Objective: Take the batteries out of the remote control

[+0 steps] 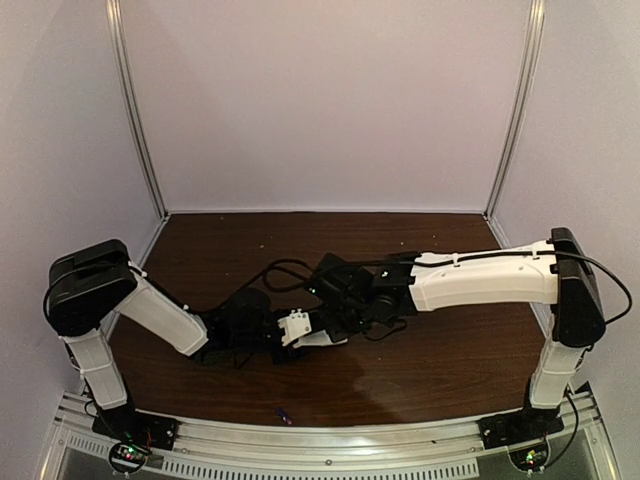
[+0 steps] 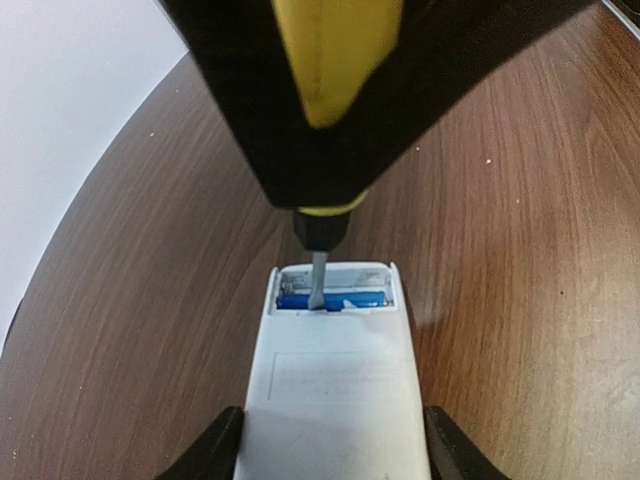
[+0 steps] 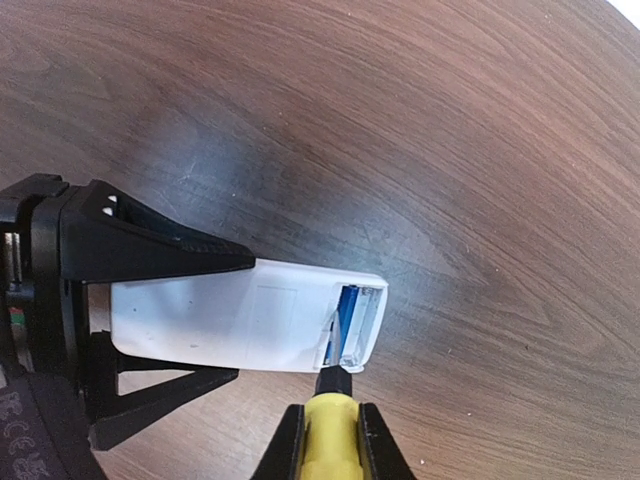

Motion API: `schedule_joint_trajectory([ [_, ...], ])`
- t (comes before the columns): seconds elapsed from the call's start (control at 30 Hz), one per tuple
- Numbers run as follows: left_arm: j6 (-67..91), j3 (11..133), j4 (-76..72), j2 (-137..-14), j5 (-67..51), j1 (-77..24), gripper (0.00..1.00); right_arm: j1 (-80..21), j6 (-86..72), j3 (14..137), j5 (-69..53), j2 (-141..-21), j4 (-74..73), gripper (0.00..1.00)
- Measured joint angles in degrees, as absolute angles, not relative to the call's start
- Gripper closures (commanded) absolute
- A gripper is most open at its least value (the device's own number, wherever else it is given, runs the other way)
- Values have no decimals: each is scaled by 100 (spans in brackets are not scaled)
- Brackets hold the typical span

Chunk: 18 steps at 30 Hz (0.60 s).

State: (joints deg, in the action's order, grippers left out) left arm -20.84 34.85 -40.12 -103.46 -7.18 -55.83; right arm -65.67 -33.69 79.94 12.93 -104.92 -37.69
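Observation:
The white remote control lies back-up on the brown table, its open compartment at the far end. One blue battery lies in the near slot; the far slot shows only white. My left gripper is shut on the remote's sides. My right gripper is shut on the yellow-handled screwdriver, whose tip is in the compartment against the battery. In the top view both grippers meet at the table's middle over the remote. A tiny blue cylinder, apparently the other battery, lies near the front edge.
The dark wooden table is walled by pale panels at the back and sides. A metal rail with the arm bases runs along the front. Black cables loop behind the grippers.

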Motion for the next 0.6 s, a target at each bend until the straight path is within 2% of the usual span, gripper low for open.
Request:
schedule_joint_trajectory([
  [0.33, -2056, 3527, -3944, -10346, -703, -5581, 100, -6698, -3468, 7983, 1640, -10547, -3767, 100],
  [0.6, -2064, 3544, -3933, -10346, -746, -5581, 100, -6066, -3363, 6593, 305, -9588, -2399, 100],
])
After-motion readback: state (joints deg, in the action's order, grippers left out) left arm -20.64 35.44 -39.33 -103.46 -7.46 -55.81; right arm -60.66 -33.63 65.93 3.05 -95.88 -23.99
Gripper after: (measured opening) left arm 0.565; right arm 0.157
